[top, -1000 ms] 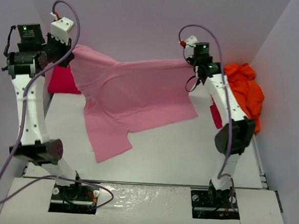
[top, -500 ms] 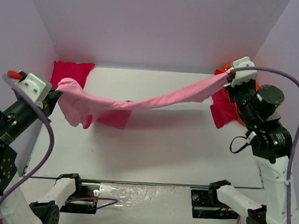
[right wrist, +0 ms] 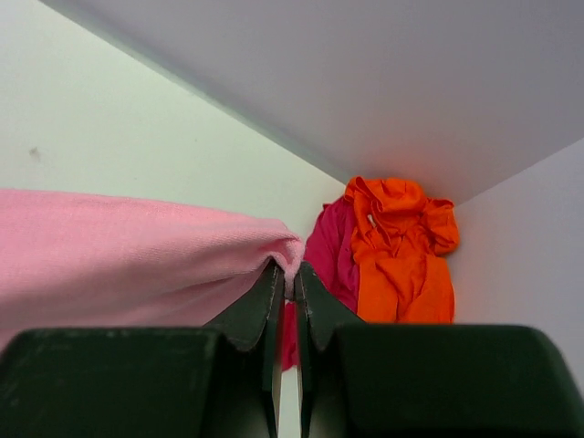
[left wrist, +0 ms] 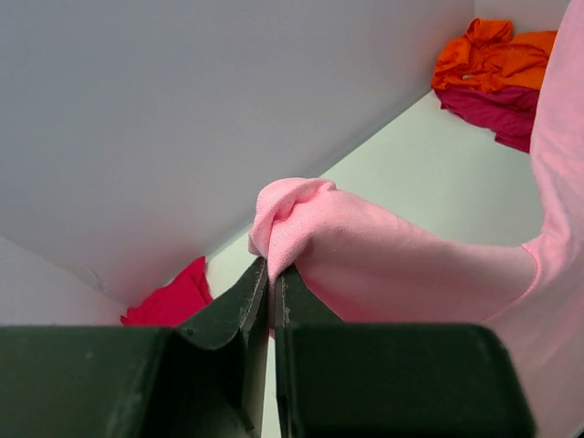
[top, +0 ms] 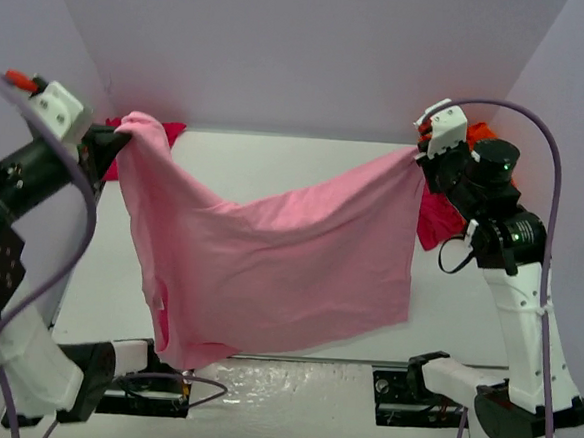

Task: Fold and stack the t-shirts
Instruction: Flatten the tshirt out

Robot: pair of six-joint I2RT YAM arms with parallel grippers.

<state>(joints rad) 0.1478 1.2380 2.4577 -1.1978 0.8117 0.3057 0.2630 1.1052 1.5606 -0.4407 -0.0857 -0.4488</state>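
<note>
Above the table (top: 276, 160) | both arms raised, spread wide | left gripper (top: 110, 146) clenched on one corner of the light pink t-shirt (top: 280, 248) | right gripper (top: 420, 153) clenched on the opposite corner | shirt sags between them, over the table's middle | orange t-shirt (right wrist: 401, 246) and dark crimson t-shirt (right wrist: 328, 248) heaped at the table's far right corner | red t-shirt (left wrist: 173, 301) at its far left corner
</note>
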